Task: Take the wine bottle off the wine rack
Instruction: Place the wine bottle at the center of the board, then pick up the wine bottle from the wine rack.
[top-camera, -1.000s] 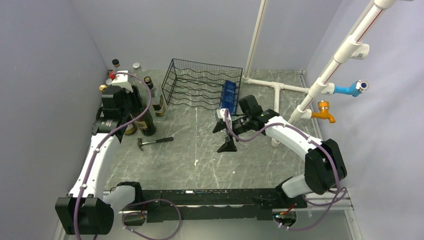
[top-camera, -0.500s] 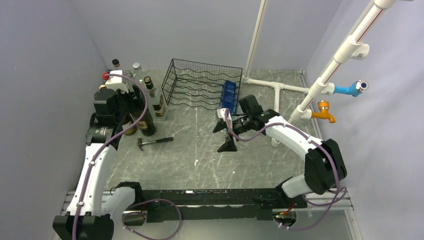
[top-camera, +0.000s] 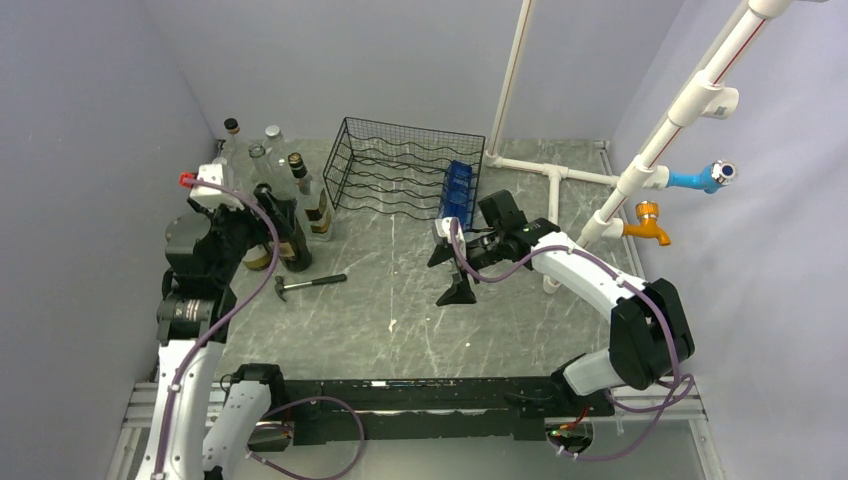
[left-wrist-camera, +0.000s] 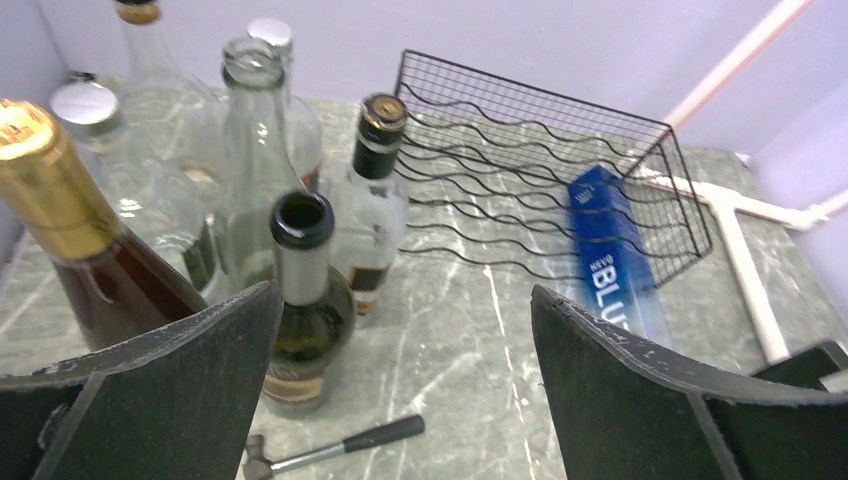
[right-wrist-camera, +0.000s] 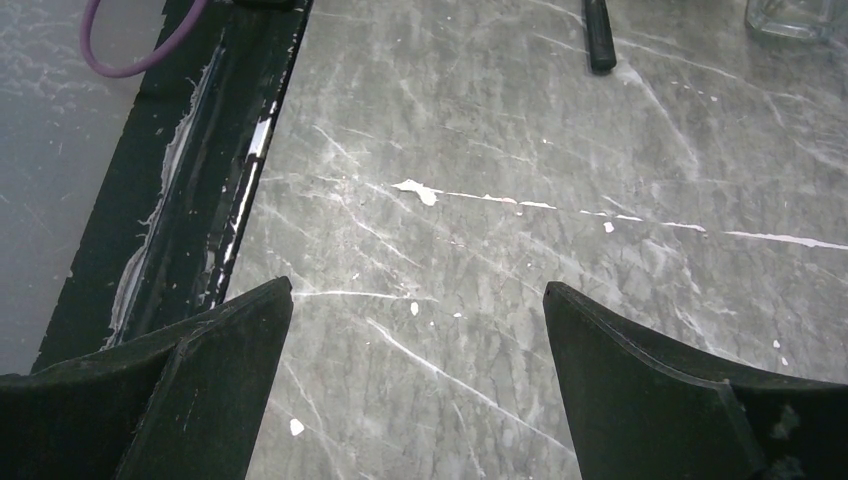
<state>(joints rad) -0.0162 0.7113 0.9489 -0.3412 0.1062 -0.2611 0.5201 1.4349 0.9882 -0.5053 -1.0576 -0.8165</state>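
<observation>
Bright, even light with soft shadows, glints on the glass bottles (left-wrist-camera: 250, 170), and the near jaws slightly blurred.

Left of the wine rack (top-camera: 404, 168), upright bottles (top-camera: 298, 196) stand packed together, a hammer (top-camera: 312, 283) lying before them. Straight in front of the rack there is room to pass.

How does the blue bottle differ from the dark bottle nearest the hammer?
The blue bottle lies on its side in the rack; the dark bottle stands upright on the table. The blue bottle is bright blue with white lettering; the dark bottle is dark green with a black top.
</observation>
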